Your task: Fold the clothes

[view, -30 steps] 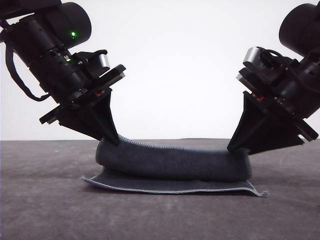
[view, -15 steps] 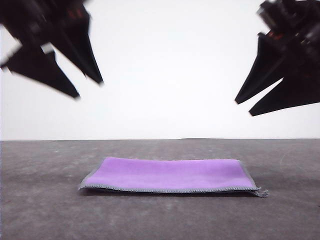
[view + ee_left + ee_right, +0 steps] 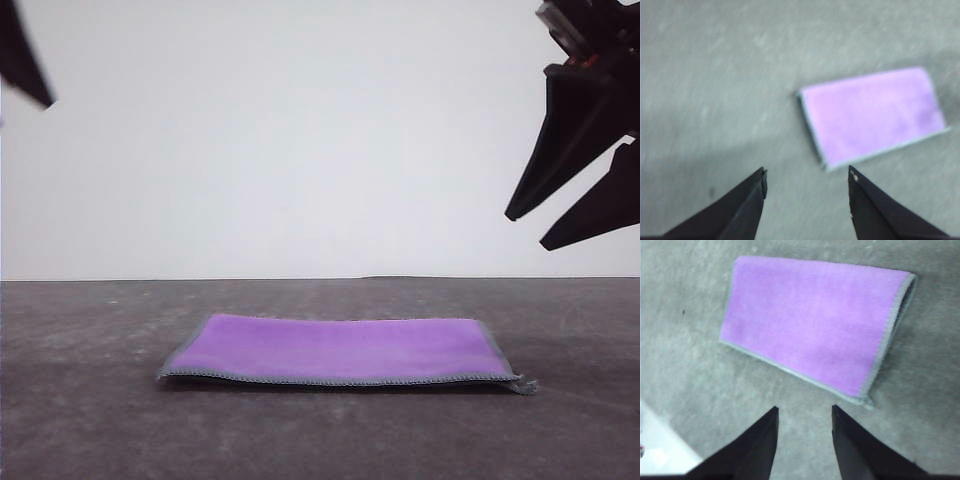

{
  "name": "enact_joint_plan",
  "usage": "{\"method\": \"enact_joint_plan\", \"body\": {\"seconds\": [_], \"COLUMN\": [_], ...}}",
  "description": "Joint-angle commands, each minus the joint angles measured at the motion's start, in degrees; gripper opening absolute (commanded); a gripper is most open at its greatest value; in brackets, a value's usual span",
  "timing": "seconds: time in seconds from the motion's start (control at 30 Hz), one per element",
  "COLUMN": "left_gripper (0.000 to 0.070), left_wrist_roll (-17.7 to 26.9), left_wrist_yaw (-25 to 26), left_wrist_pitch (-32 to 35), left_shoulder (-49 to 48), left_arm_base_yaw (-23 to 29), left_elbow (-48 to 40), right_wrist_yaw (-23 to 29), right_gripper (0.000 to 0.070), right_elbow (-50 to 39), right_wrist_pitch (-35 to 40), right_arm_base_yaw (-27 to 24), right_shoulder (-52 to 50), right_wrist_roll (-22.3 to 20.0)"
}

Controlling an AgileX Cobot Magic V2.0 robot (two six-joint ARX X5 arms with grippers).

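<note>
Front view: the cloth (image 3: 340, 350) lies flat on the dark grey table (image 3: 90, 420), folded over with its purple face up and light grey stitched edging along the near edge and both ends; a small loose tag of edging sticks out at its near right corner; right gripper (image 3: 530, 228) hangs high at the right edge of frame, well above the cloth and clear of it, two black fingers (image 3: 555, 150) pointing down and to the left with a visible gap between them, holding nothing; at the upper left corner a dark sliver of the left gripper (image 3: 20, 60) shows, too little to judge from this angle. Left wrist view, blurred: left gripper (image 3: 807, 175) with fingers spread wide apart, nothing between them, bare table beneath; the cloth (image 3: 872, 115) lies well beyond the tips, off to one side. Right wrist view: right gripper (image 3: 804, 410) fingers parted with bare table in the gap; the cloth (image 3: 815, 320) lies just beyond the tips, purple rectangle, grey-edged, untouched.
</note>
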Motion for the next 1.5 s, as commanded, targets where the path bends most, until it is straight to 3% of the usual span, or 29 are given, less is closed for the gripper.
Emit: {"method": "enact_joint_plan", "body": {"seconds": [0.0,0.1,0.23,0.43,0.77,1.03,1.2,1.4,1.47], "left_gripper": [0.0308,0.0308,0.0308,0.0309,0.0308,0.0308,0.0308,0.0308,0.0308], "left_wrist_roll": [-1.6,-2.6,-2.5,-2.5,-2.5,-2.5,-2.5,-2.5,-2.5], "left_wrist_yaw": [-0.1,0.3,0.4,0.4,0.4,0.4,0.4,0.4,0.3], "left_wrist_pitch": [0.2,0.2,0.2,0.0,0.0,0.0,0.1,0.3,0.2], "left_shoulder": [-1.4,-4.7,-6.8,-7.3,-7.3,-7.3,-7.3,-7.4,-7.4], "left_arm_base_yaw": [0.4,0.9,0.9,0.9,0.9,0.9,0.9,0.9,0.9], "left_elbow": [-1.8,-5.0,-6.0,-6.0,-6.0,-6.0,-6.0,-6.0,-6.0], "right_wrist_yaw": [1.1,1.8,1.8,0.7,-6.3,-11.7,-12.8,-12.6,-12.8], "right_gripper": [0.0215,0.0228,0.0309,0.0311,0.031,0.0306,0.0211,0.0001,0.0], "right_elbow": [0.4,0.4,0.4,0.5,0.5,0.5,0.6,0.6,0.6], "right_wrist_pitch": [0.2,0.3,1.9,7.6,17.8,23.4,25.2,25.1,25.1], "right_arm_base_yaw": [0.1,-0.2,-1.5,-3.9,-4.8,-4.6,-4.5,-4.6,-4.6], "right_shoulder": [0.4,0.9,3.9,12.5,27.2,32.4,34.1,34.3,34.3], "right_wrist_roll": [1.2,1.2,1.1,0.7,0.8,1.8,2.9,3.3,3.4]}}
